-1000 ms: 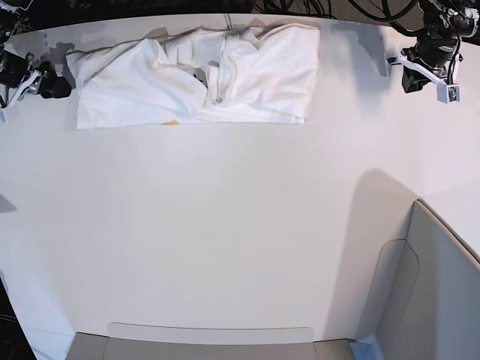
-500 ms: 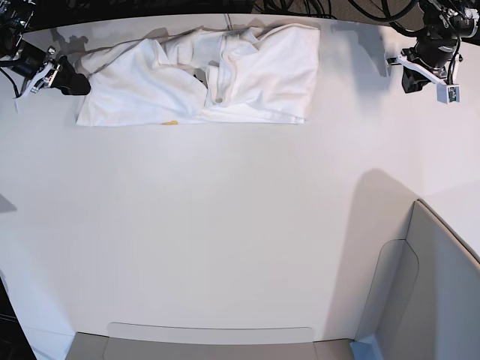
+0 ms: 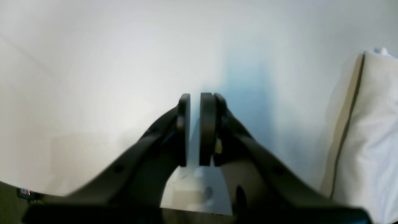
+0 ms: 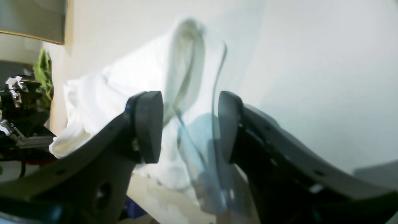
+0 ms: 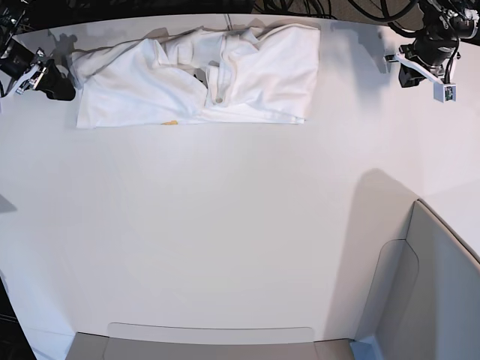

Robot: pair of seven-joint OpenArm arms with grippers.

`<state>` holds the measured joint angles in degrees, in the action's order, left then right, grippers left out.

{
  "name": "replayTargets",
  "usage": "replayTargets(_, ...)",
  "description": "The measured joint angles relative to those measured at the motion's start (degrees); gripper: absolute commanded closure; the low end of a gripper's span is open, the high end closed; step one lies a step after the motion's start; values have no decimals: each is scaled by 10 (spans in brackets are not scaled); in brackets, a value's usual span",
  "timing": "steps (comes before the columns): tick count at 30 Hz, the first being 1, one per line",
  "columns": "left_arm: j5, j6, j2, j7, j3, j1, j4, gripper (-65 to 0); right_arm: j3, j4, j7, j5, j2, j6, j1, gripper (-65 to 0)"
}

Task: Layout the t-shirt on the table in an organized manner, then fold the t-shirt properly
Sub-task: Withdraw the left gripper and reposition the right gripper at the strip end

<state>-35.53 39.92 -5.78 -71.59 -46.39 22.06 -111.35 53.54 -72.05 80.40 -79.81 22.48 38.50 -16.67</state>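
Observation:
The white t-shirt (image 5: pixel 255 75) lies crumpled in a wide band along the far edge of the white table (image 5: pixel 225 225), with a small yellow bit of print at its near hem. At the shirt's left end is my right gripper (image 5: pixel 64 84). In the right wrist view this gripper (image 4: pixel 189 95) is open, and a blurred fold of the t-shirt (image 4: pixel 124 93) shows just ahead between the jaws; I cannot tell if it touches. My left gripper (image 5: pixel 401 69) hovers at the far right, apart from the shirt. Its jaws (image 3: pixel 195 96) stand almost together, empty, over bare table (image 3: pixel 124 46).
A grey panel (image 5: pixel 435 285) stands at the near right corner and a low grey strip (image 5: pixel 210 343) runs along the near edge. Black cables (image 5: pixel 375 15) hang beyond the far edge. The white t-shirt's end (image 3: pixel 373 124) shows at the right of the left wrist view.
My right gripper has shifted a little at the shirt's left end. The left gripper has edged a little towards the far edge. The shirt lies as before.

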Motion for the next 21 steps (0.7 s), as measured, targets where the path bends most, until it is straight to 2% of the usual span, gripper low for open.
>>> replayTargets(6, -1, 0, 0, 1, 11, -3, 0, -69, -13, 0, 0, 3, -12, -6, 2, -291)
replayTargets(9, 0, 0, 1, -2, 11, -1, 0, -69, -18, 0, 0, 27, -21, -8, 3, -291)
replayTargets(18, 0, 0, 0, -1, 10, -2, 0, -69, -17, -40, 2, 43, -19, -91, -3, -291)
replayTargets(21, 0, 0, 1, -1, 10, -2, 0, -69, -19, -53, -1, 41, -19, -97, -3, -291)
